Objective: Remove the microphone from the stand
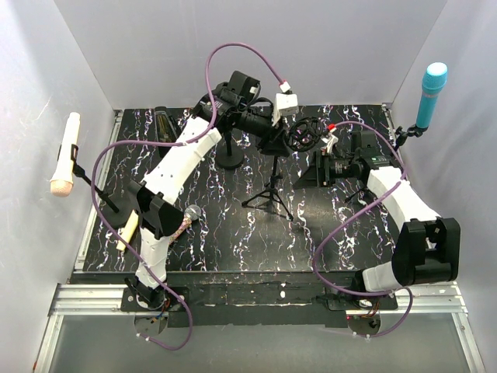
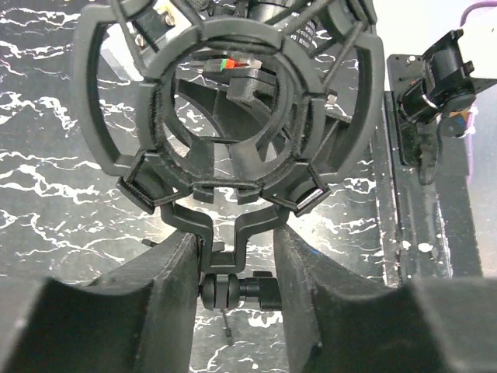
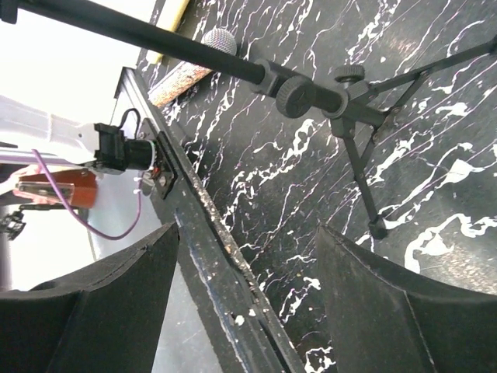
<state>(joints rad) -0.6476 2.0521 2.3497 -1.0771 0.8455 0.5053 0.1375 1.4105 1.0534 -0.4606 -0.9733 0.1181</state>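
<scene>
The microphone lies on the black marbled surface at near left, beside the left arm and apart from the stand. The left gripper sits narrow around the yoke under the empty shock mount; whether it presses on the yoke cannot be told. The right gripper hangs wide, holding nothing, right of the stand.

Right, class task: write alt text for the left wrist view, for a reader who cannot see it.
An empty-looking black shock mount fills the upper frame, its lower bracket between the dark jaws of the left gripper. Behind it lies a black, white-veined table.
</scene>
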